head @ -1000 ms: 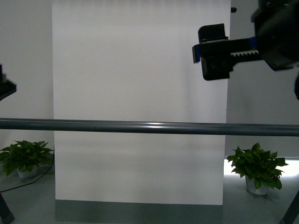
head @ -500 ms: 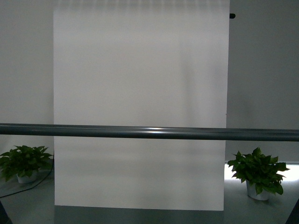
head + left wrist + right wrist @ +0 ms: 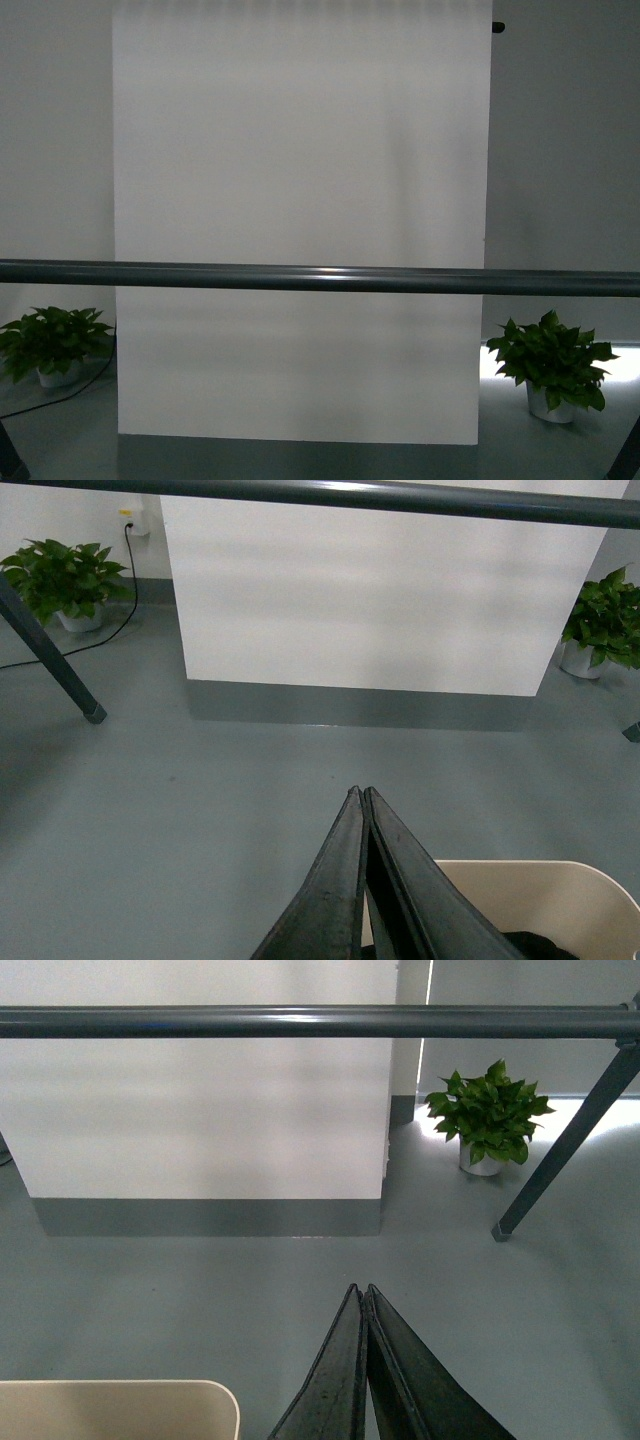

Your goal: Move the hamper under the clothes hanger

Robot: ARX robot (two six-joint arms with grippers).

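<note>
The clothes hanger shows as a long dark grey rail (image 3: 320, 278) across the front view, again as a rail (image 3: 400, 495) in the left wrist view with a slanted leg (image 3: 50, 650), and as a rail (image 3: 320, 1022) with a leg (image 3: 560, 1150) in the right wrist view. The beige hamper (image 3: 530, 900) stands on the floor short of the rail, a corner of the hamper (image 3: 120, 1408) showing in the right wrist view. Something dark lies inside it. My left gripper (image 3: 360, 792) and right gripper (image 3: 360, 1290) are both shut, empty, above the floor beside the hamper. Neither arm shows in the front view.
A white panel (image 3: 300, 220) stands behind the rail. Potted plants sit on the grey floor at the left (image 3: 55, 345) and right (image 3: 550, 365). A black cable (image 3: 125, 590) runs to a wall socket by the left plant.
The right gripper, raised high at the right of the front view a second ago, has dropped out of that view. The rail sits slightly lower in the frame.
</note>
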